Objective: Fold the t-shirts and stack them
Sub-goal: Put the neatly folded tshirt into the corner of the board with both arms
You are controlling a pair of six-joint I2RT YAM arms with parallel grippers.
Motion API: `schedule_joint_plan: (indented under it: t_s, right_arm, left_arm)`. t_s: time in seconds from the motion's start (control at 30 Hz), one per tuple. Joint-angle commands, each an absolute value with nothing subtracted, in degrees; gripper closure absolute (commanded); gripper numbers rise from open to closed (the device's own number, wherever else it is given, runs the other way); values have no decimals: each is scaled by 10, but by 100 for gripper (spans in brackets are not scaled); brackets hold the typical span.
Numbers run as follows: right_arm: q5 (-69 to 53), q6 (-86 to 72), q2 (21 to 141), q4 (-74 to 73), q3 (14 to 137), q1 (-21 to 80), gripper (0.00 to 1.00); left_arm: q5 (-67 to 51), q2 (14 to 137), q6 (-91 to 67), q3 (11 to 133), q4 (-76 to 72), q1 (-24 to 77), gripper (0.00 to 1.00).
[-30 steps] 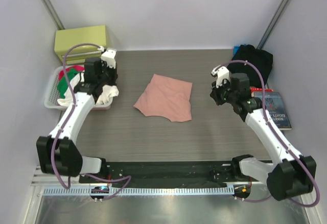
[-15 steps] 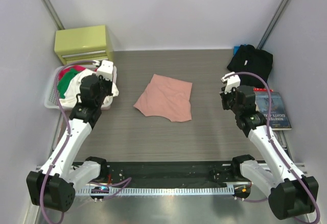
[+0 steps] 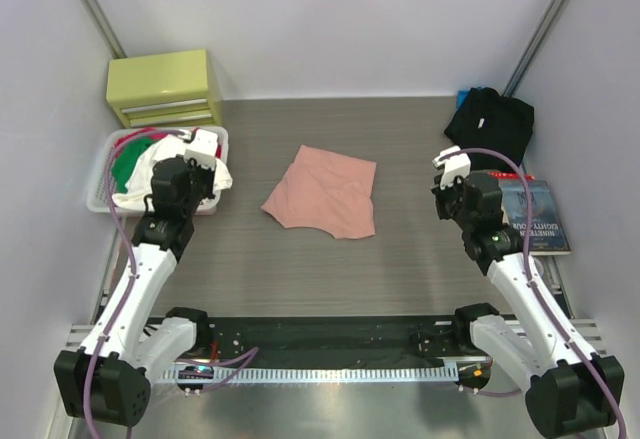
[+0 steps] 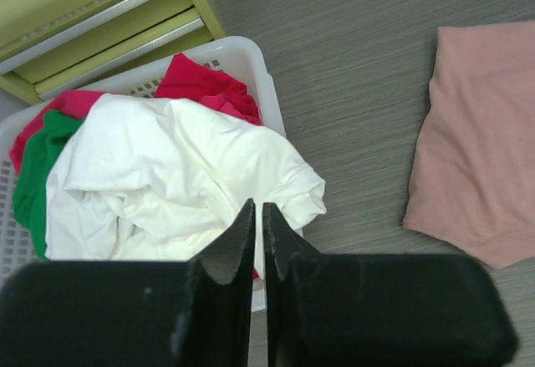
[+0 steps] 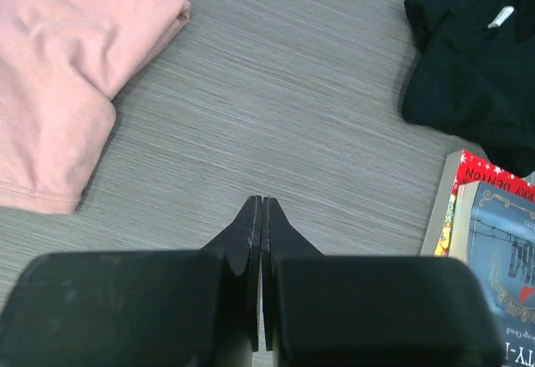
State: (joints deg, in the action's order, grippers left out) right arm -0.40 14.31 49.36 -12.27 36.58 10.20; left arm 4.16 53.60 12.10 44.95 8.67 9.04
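Observation:
A folded salmon-pink t-shirt point(image 3: 325, 193) lies in the middle of the table, also seen at the right of the left wrist view point(image 4: 481, 150) and the upper left of the right wrist view point(image 5: 63, 74). A black t-shirt point(image 3: 489, 124) sits crumpled at the back right point(image 5: 472, 58). My left gripper point(image 3: 197, 164) hangs shut and empty over the near edge of the basket point(image 4: 257, 210). My right gripper point(image 3: 445, 177) is shut and empty above bare table point(image 5: 262, 204), between the pink t-shirt and the black one.
A white basket point(image 3: 100, 184) at the left holds white, red and green clothes point(image 4: 167, 175). A yellow-green drawer box point(image 3: 163, 87) stands behind it. A book point(image 3: 538, 217) lies at the right edge, near the black t-shirt.
Both arms have drawn back toward the near edge. The left gripper moved from the far rim of the basket to its near side. Neither t-shirt has moved.

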Motion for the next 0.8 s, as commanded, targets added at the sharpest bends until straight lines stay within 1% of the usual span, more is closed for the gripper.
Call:
schedule_joint_plan:
  t_s: [0.0, 0.03, 0.07, 0.1, 0.17, 0.2, 0.27, 0.4, 0.5, 0.53, 0.57, 0.6, 0.63, 0.67, 0.7, 0.73, 0.77]
  right_arm:
    - [-40, 149, 458, -110, 376, 91, 92]
    - [-47, 149, 454, -111, 381, 89, 80]
    - [-79, 154, 454, -125, 386, 82, 66]
    - [-99, 159, 453, -136, 392, 77, 52]
    - [-141, 149, 444, -143, 395, 64, 47]
    - [-150, 145, 442, -144, 394, 58, 45]
    - [-159, 136, 442, -145, 392, 47, 43]
    - [-162, 144, 440, -148, 388, 40, 42]
    - [-161, 143, 443, -142, 384, 40, 38]
    - [-156, 141, 445, -139, 383, 40, 37]
    - [-154, 135, 446, -137, 384, 40, 33]
    - [-149, 130, 449, -135, 385, 40, 31]
    - [-132, 127, 449, -128, 385, 40, 30]
    - [-117, 123, 449, -120, 383, 40, 28]
    - [-101, 110, 449, -107, 374, 40, 27]
    - [-71, 108, 449, -87, 369, 40, 26]
    - [-56, 102, 450, -76, 362, 40, 22]
  left_arm:
    - [-16, 516, 90, 480, 85, 59, 78]
    - [-28, 513, 77, 482, 88, 49, 64]
    - [-42, 512, 72, 494, 96, 34, 41]
    - [-60, 510, 67, 500, 104, 30, 34]
    - [-84, 513, 60, 517, 122, 17, 30]
    - [-101, 518, 59, 524, 132, 11, 30]
    - [-140, 532, 54, 534, 149, 4, 31]
    - [-146, 532, 69, 530, 155, 4, 29]
    - [-147, 519, 79, 530, 161, 4, 23]
    - [-142, 515, 82, 528, 162, 4, 21]
    - [-122, 504, 82, 523, 160, 4, 18]
    - [-103, 498, 79, 520, 153, 4, 15]
    - [-82, 491, 76, 516, 142, 4, 8]
    - [-23, 476, 69, 502, 128, 4, 8]
    - [-5, 470, 73, 496, 105, 4, 6]
    - [25, 470, 72, 495, 101, 5, 0]
    - [45, 473, 73, 495, 95, 5, 0]
